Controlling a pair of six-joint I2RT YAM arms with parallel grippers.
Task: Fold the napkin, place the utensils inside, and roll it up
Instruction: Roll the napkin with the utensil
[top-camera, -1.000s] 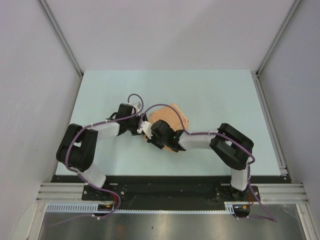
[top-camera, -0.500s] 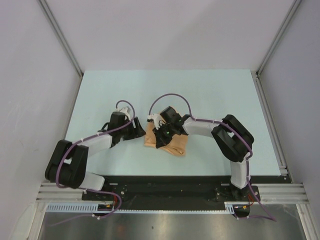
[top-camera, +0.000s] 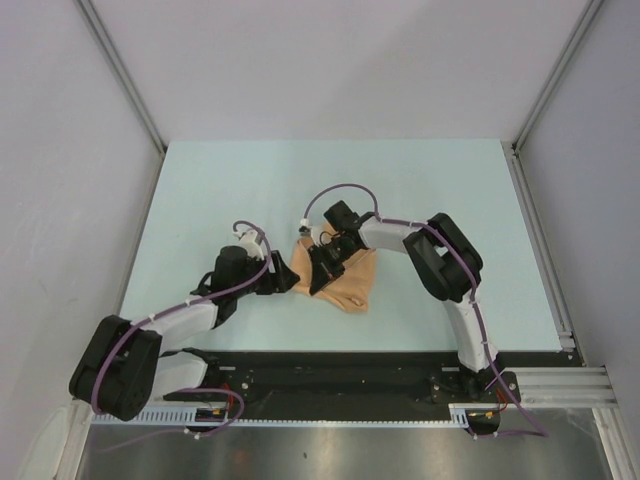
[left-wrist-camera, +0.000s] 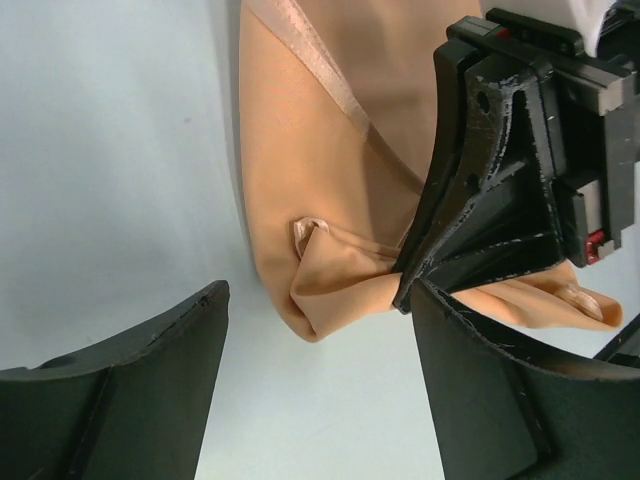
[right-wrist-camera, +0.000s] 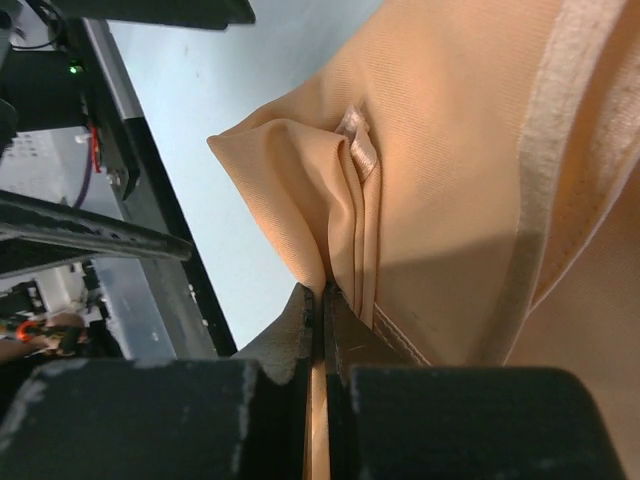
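Observation:
The peach-tan napkin (top-camera: 350, 283) lies bunched and folded on the pale table (top-camera: 440, 190), a little left of centre. My right gripper (top-camera: 316, 283) reaches over it from the far side and is shut on a fold at its left edge. In the right wrist view the jaws (right-wrist-camera: 325, 295) pinch several cloth layers (right-wrist-camera: 450, 150). My left gripper (top-camera: 289, 281) is open and empty just left of the napkin. In the left wrist view its fingers (left-wrist-camera: 130, 390) straddle bare table below the napkin (left-wrist-camera: 320, 180) and the right gripper (left-wrist-camera: 404, 298).
Grey walls with metal posts (top-camera: 130, 90) enclose the table on three sides. A black rail (top-camera: 330, 365) with the arm bases runs along the near edge. A metal strip (top-camera: 540, 240) borders the table's right side.
The left arm has drawn back toward the near left. The right wrist has swung from the near side to the far side of the napkin. The napkin lies a bit nearer and more spread.

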